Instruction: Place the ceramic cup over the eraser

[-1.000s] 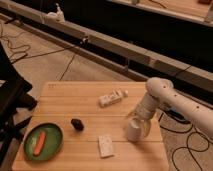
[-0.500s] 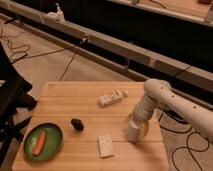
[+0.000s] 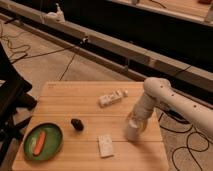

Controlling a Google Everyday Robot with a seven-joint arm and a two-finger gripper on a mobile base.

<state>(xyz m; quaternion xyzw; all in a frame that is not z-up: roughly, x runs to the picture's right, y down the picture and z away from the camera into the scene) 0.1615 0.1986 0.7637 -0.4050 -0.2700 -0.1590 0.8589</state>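
The ceramic cup stands on the wooden surface near its edge on the arm's side. The robot's hand is directly above it and clamped together on its upper rim; whether the mouth faces up or down cannot be told. The eraser, a small black lump, lies well apart from the hand, out across the boards on the side away from the arm. A flat white speckled block rests near the hand on that same side, and a long white multi-part bar lies beyond the hand toward the far edge. A green plate carrying an orange strip sits past the eraser. The risks look plain. A pinch on a smooth tapered rim may slip as the cup lifts, dropping it close to the edge. A low carry could clip the speckled block, which lies close to the line toward the eraser. A cup lowered off-centre would land its rim on the eraser, tipping the cup or nudging the lump away. If the mouth is up, the cup must also be turned over, testing the grip further.
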